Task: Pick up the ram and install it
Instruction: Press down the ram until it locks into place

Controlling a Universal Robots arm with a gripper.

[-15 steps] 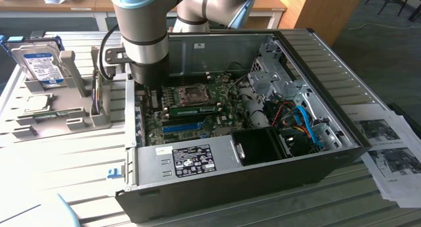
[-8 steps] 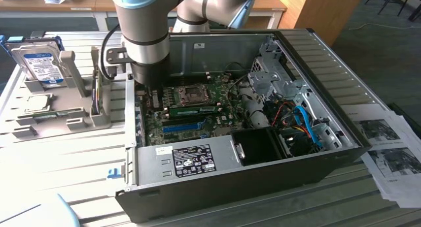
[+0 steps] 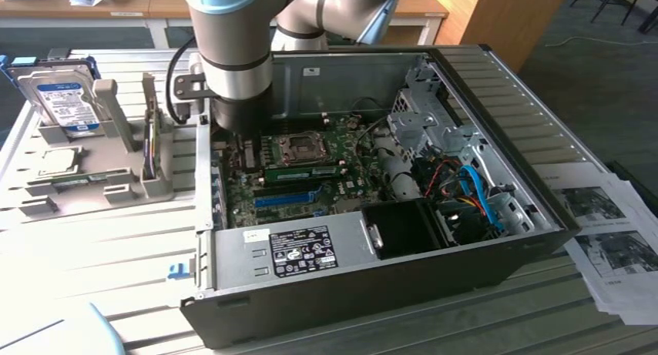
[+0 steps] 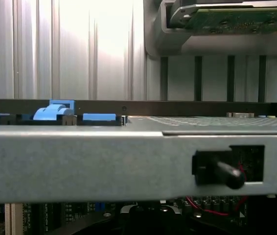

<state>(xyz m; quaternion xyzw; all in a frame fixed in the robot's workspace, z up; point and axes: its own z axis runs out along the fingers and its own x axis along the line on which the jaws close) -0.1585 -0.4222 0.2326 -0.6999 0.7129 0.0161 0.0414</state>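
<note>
We see the arm lowered into the open computer case [image 3: 494,239], the gripper [image 3: 239,143] over the motherboard [image 3: 308,182] near the case's wall on the exterior view's left. We cannot tell the state of the gripper. The ram [image 3: 301,172] lies seated in a motherboard slot beside the CPU socket [image 3: 301,145]. The hard drive [image 3: 64,99] stands in the grey fixture [image 3: 113,187] outside the case.

The arm [image 3: 234,55] hangs vertically in the exterior view, wrist pointing straight down, with its dark lower end, the pincer [image 3: 243,149], at its lowest point.
</note>
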